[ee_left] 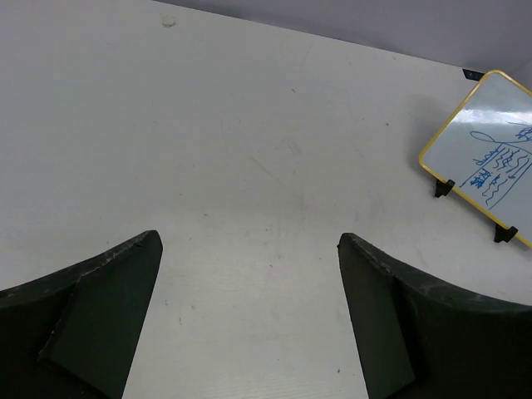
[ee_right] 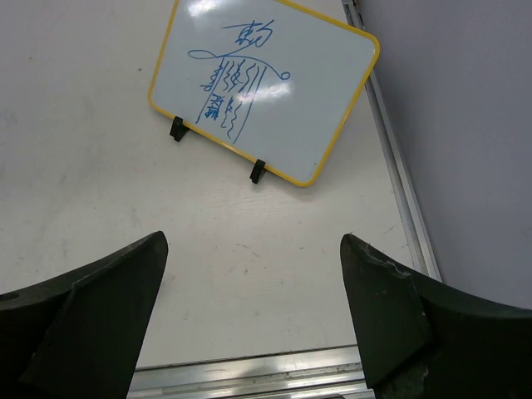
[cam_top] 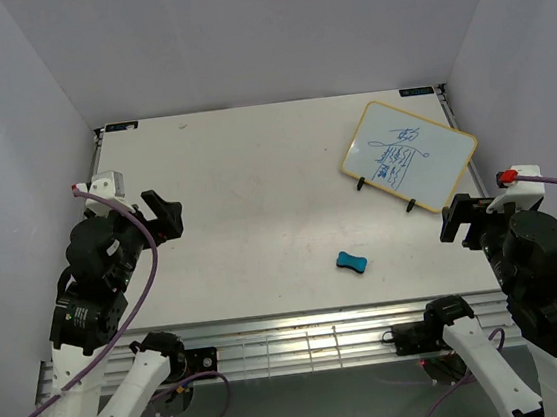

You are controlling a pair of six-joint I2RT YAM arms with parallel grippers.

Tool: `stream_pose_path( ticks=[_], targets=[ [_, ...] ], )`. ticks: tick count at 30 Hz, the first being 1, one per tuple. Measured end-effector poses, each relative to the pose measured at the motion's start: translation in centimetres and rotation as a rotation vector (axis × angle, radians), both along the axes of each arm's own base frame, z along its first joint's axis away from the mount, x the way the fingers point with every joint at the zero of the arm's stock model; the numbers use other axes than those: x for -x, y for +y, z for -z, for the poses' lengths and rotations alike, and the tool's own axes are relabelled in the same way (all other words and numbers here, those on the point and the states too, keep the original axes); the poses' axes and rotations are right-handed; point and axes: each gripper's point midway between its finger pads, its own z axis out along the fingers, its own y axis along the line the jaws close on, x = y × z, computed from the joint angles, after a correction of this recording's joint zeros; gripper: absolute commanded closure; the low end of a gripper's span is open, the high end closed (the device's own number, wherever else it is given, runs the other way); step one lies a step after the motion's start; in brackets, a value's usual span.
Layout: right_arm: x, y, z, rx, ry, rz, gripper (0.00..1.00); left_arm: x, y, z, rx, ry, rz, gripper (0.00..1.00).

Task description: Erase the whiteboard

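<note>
The whiteboard (cam_top: 408,155) stood at the far right of the surface (cam_top: 254,171), tilted on its two black feet, with blue scribbles on its face. The left tool (cam_top: 163,214) hung over the left side with its fingers spread apart, and the right tool (cam_top: 458,220), also spread apart, hovered on the near side of the board. A teal eraser (cam_top: 352,261) lay toward the near edge, apart from the board.
</note>
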Motion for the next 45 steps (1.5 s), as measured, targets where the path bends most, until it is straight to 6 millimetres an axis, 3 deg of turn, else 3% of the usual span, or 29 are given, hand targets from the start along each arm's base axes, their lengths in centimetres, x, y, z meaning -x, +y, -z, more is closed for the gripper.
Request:
stream_pose_path(
  ticks=[9, 17, 20, 22, 25, 27, 29, 31, 33, 35, 39, 45],
  targets=[
    [-0.4, -0.1, 1.0, 0.007, 0.023, 0.012, 0.10, 0.0, -0.3, 0.1, 0.002, 0.006, 0.017, 0.02],
    [-2.7, 2.7, 2.2, -0.034, -0.024, -0.115, 0.10, -0.3, -1.3, 1.2, 0.017, 0.022, 0.059, 0.02],
    [-6.0, 4.9, 3.3, -0.033, 0.062, -0.195, 0.10, -0.8, -2.0, 3.4, 0.028, 0.052, 0.081, 0.02],
    [-8.8, 6.2, 5.0, -0.011, 0.158, -0.240, 0.10, -1.1, -2.4, 6.0, 0.033, 0.092, 0.091, 0.02],
    [-13.9, 7.6, 7.6, 0.014, 0.334, -0.293, 0.10, -1.2, -2.7, 10.0, 0.033, 0.172, 0.095, 0.02],
    [-17.8, 7.9, 8.2, -0.008, 0.385, -0.312, 0.10, -0.9, -2.8, 11.8, 0.032, 0.215, 0.099, 0.02],
    [-21.6, 6.3, 7.9, -0.054, 0.395, -0.265, 0.10, -0.8, -3.1, 12.4, 0.035, 0.232, 0.114, 0.02],
    [-24.5, 3.5, 7.5, -0.110, 0.361, -0.188, 0.10, -0.9, -3.4, 12.0, 0.047, 0.217, 0.128, 0.02],
    [-25.2, 0.3, 7.9, -0.155, 0.324, -0.088, 0.10, -0.9, -3.7, 11.3, 0.062, 0.184, 0.142, 0.02],
    [-24.4, -2.3, 8.7, -0.181, 0.308, 0.019, 0.10, -0.7, -4.0, 10.4, 0.074, 0.151, 0.160, 0.02],
    [-22.3, -5.0, 9.5, -0.209, 0.267, 0.162, 0.10, -0.4, -4.6, 9.4, 0.088, 0.108, 0.196, 0.02],
    [-19.4, -9.1, 10.5, -0.270, 0.181, 0.311, 0.10, -0.3, -5.3, 9.9, 0.088, 0.117, 0.225, 0.02]
  ],
)
